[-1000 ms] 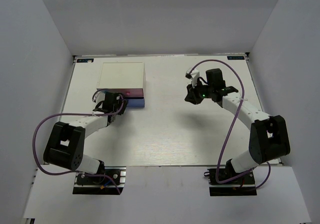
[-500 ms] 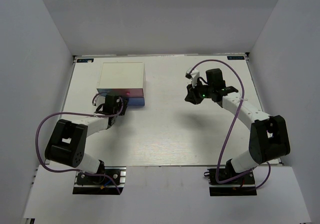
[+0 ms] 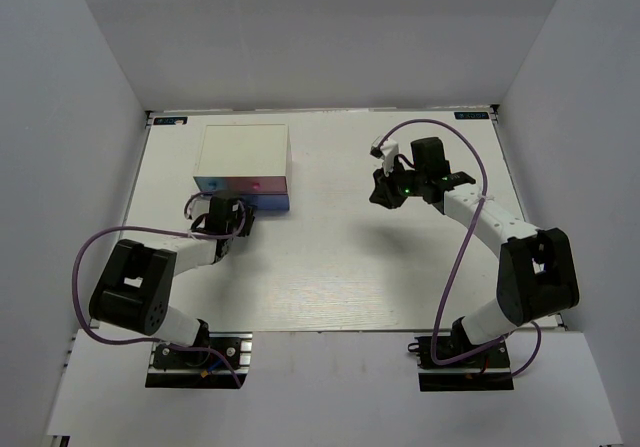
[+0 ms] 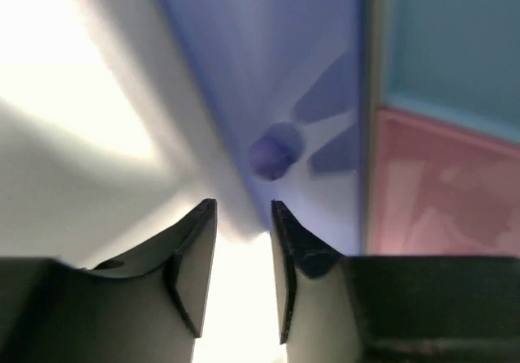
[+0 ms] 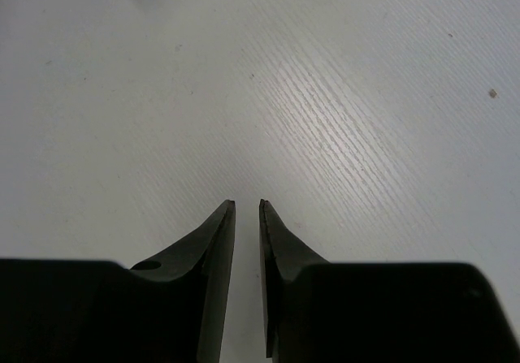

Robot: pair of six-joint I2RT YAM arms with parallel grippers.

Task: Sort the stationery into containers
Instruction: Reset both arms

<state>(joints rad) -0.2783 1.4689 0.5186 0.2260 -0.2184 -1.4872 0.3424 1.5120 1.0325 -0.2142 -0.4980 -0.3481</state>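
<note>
Left claw (image 4: pixel 244 209) sits low against the front of the drawer box (image 3: pixel 245 149), its fingers a little way apart with nothing between them. The round knob (image 4: pixel 272 156) of the dark blue drawer (image 4: pixel 260 62) lies just beyond the tips, so the claw seems placed to work that drawer by its knob. The pink drawer front (image 4: pixel 439 184) is beside it. Farther right, well apart from the box, the right claw (image 5: pixel 247 205) hangs over the white table (image 5: pixel 366 95), parted only by a narrow slit and empty, likely waiting its turn. No stationery shows in any view, and whether it lies inside the drawers cannot be told.
</note>
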